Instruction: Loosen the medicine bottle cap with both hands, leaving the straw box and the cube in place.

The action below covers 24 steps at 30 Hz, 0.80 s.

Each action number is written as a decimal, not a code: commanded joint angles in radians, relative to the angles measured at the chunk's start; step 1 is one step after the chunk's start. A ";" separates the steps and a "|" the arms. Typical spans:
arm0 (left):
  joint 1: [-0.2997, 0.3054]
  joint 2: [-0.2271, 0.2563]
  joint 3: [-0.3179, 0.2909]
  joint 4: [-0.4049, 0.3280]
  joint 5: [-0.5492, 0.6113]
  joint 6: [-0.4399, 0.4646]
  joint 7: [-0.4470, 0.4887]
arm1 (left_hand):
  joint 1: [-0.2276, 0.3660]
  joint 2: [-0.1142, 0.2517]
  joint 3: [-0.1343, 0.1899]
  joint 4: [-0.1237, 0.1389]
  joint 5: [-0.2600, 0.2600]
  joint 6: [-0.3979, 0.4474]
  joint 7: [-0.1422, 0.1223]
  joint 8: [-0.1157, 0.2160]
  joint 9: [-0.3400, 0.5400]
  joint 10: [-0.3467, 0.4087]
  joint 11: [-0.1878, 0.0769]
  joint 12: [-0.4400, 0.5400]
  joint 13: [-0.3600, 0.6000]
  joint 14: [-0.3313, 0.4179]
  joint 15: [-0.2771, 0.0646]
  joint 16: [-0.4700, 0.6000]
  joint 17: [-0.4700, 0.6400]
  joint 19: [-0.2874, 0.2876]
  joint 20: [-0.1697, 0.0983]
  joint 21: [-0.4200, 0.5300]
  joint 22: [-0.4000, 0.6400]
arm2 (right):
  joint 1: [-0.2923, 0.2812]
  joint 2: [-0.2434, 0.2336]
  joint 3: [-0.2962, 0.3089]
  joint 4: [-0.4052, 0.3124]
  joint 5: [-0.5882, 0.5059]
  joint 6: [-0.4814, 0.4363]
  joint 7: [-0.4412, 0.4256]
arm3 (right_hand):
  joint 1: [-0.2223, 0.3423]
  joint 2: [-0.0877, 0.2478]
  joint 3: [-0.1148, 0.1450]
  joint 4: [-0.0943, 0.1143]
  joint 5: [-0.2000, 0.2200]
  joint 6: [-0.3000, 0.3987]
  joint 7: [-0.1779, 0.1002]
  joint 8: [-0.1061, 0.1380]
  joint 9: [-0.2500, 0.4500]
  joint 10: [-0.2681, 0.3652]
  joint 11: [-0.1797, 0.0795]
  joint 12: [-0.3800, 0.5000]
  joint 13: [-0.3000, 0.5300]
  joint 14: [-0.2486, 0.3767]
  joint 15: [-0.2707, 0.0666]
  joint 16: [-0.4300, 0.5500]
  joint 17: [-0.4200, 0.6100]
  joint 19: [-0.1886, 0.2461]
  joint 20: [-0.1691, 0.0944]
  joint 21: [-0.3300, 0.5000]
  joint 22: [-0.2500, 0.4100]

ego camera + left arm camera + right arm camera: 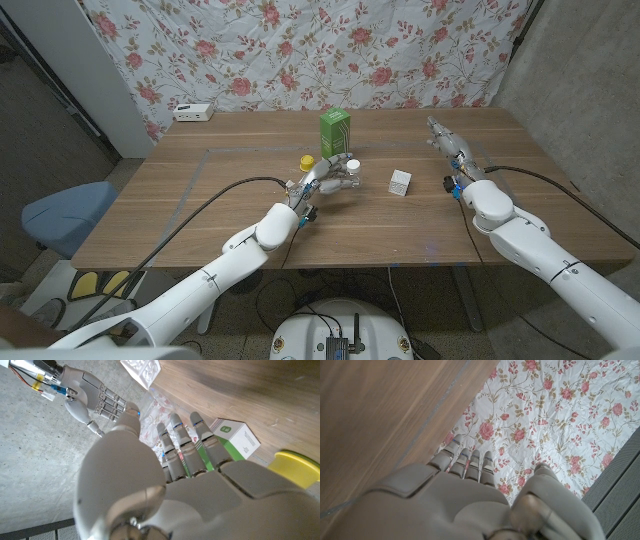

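Observation:
A small white medicine bottle point(352, 165) with a white cap is held in my left hand over mid-table, just in front of the upright green straw box point(335, 130). My left hand point(328, 181) has its fingers closed around the bottle. From the left wrist, those fingers point(181, 442) cover most of the bottle, and the straw box point(235, 436) lies past them. I have a grip on the bottle. The white cube point(400, 182) sits to the bottle's right, apart from both hands. My right hand point(446, 141) hovers far right with straight fingers, holding nothing.
A yellow round object point(307, 161) stands close to the left of my left hand, also seen from the left wrist point(295, 466). A white power strip point(192, 112) lies at the table's back left corner. A floral cloth point(560, 405) hangs behind the table.

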<state>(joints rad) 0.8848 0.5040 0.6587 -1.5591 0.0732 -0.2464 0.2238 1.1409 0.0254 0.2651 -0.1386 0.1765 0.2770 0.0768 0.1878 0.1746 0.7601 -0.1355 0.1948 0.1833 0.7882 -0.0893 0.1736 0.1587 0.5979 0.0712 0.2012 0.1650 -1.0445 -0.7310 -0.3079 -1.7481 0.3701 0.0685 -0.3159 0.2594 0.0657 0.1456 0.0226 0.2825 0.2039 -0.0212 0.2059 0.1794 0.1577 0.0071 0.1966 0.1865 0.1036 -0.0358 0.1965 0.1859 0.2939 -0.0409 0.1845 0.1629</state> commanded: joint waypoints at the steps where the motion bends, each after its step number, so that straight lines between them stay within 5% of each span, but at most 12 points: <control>1: -0.059 -0.031 0.028 0.064 -0.010 -0.001 -0.023 | -0.007 0.000 0.008 -0.001 0.001 0.008 -0.005 0.001 0.003 0.011 -0.001 0.007 0.002 0.009 -0.112 0.001 0.002 -0.005 0.000 -0.003 0.003 | -0.008 -0.060 0.006 -0.114 -0.061 -0.160 -0.035 | 0.032 -0.008 0.003 -0.024 0.008 0.023 0.002 0.009 0.004 0.011 0.002 0.003 0.003 0.013 -0.005 0.000 0.000 0.014 -0.057 0.006 0.002; 24: -0.146 -0.078 0.071 0.155 -0.009 -0.014 -0.056 | -0.010 0.008 0.020 -0.002 0.001 0.014 -0.005 0.000 0.003 0.029 -0.002 0.009 0.002 0.023 -0.111 0.002 0.002 -0.003 -0.012 -0.008 0.003 | -0.035 -0.182 0.020 -0.329 -0.171 -0.391 -0.050 | 0.115 -0.040 0.012 -0.092 0.000 0.085 0.000 0.022 0.009 0.004 0.013 -0.001 0.004 0.009 0.006 -0.004 -0.001 0.018 -0.047 0.003 0.003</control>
<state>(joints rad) 0.7749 0.4442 0.7125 -1.4415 0.0643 -0.2527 0.1798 1.1367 0.0293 0.2762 -0.1423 0.1764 0.2821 0.0713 0.1878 0.1745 0.7802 -0.1341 0.1972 0.1833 0.7992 -0.0928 0.1736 0.1588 0.5926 0.0658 0.1959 0.1650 -1.0691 -0.8619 -0.2939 -1.9949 0.2487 -0.2331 -0.3717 0.3629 0.0255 0.1527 -0.0622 0.2825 0.2824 -0.0215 0.2221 0.1841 0.1610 0.0108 0.1966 0.1887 0.1089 -0.0304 0.1966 0.1812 0.3044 -0.0408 0.1845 0.1631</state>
